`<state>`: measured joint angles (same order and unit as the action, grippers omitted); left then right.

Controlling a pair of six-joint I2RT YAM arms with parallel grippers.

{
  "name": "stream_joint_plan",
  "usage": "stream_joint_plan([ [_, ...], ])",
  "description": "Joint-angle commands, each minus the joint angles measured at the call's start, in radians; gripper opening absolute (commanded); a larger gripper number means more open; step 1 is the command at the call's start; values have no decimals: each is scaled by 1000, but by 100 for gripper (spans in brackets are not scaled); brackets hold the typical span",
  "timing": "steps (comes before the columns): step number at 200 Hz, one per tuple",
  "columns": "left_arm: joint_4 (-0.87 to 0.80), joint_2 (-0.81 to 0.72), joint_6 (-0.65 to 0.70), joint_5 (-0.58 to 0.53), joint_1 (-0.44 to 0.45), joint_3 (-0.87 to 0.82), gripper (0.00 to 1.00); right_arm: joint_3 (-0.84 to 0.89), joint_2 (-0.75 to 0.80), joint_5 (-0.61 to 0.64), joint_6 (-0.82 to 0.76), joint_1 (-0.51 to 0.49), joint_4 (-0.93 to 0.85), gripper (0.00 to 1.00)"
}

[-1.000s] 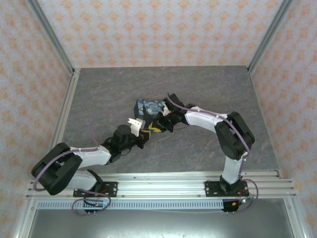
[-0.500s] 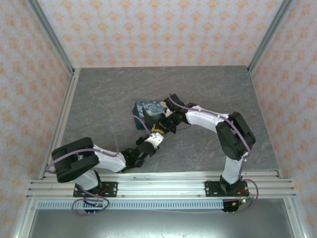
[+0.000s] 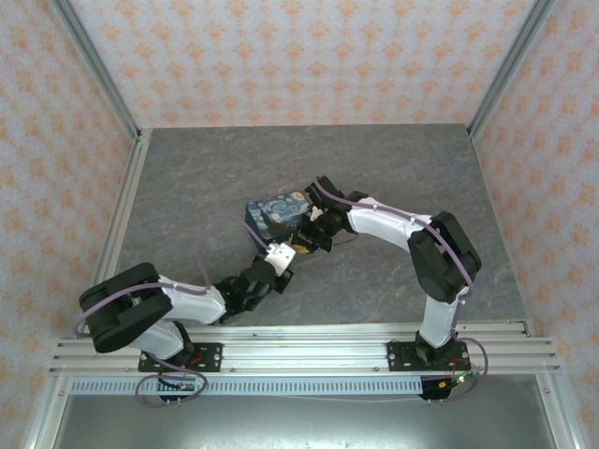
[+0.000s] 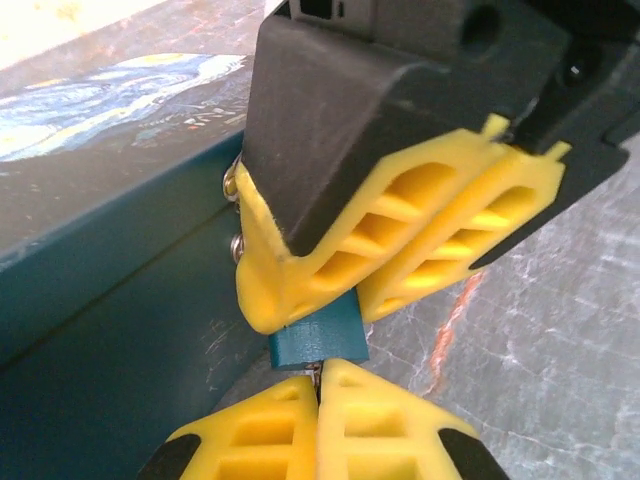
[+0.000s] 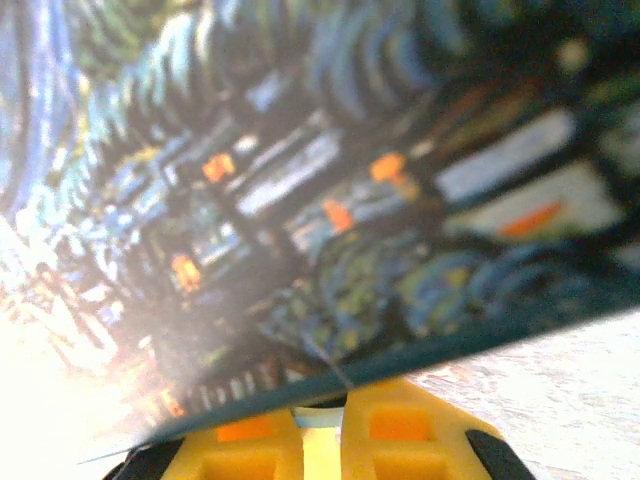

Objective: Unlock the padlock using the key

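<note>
Padlock (image 4: 318,345), small and teal, sits pinched between the tips of the right claw (image 4: 335,312), beside the painted box (image 4: 120,300). Just beneath it the left claw (image 4: 318,400) is closed tight, fingers pressed together.

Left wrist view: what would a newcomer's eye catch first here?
Two yellow-fingered grippers nearly tip to tip mid-frame: the right gripper from above, pinching the small teal padlock, and the left gripper shut just beneath it. The starry-night painted box stands along the left side, right beside the padlock.
</note>
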<state>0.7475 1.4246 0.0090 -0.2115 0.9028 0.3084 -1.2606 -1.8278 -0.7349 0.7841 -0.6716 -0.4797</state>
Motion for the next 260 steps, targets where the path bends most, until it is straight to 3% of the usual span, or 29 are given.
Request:
stream_joint_plan([
  [1, -74, -36, -84, 184, -78, -36, 0, -29, -5, 3, 30, -1, 0, 16],
  [49, -27, 12, -124, 242, -126, -52, 0, -14, 9, 11, 48, -13, 29, 25],
  [148, -34, 27, -141, 274, -131, -71, 0, 13, 16, 57, 81, -20, 106, 45],
  [221, -57, -3, -150, 291, -140, -71, 0, 62, 112, 194, 63, -26, 98, 46],
  [260, -117, -74, -173, 335, -167, -65, 0, 161, 154, 219, 110, -36, 193, 47],
])
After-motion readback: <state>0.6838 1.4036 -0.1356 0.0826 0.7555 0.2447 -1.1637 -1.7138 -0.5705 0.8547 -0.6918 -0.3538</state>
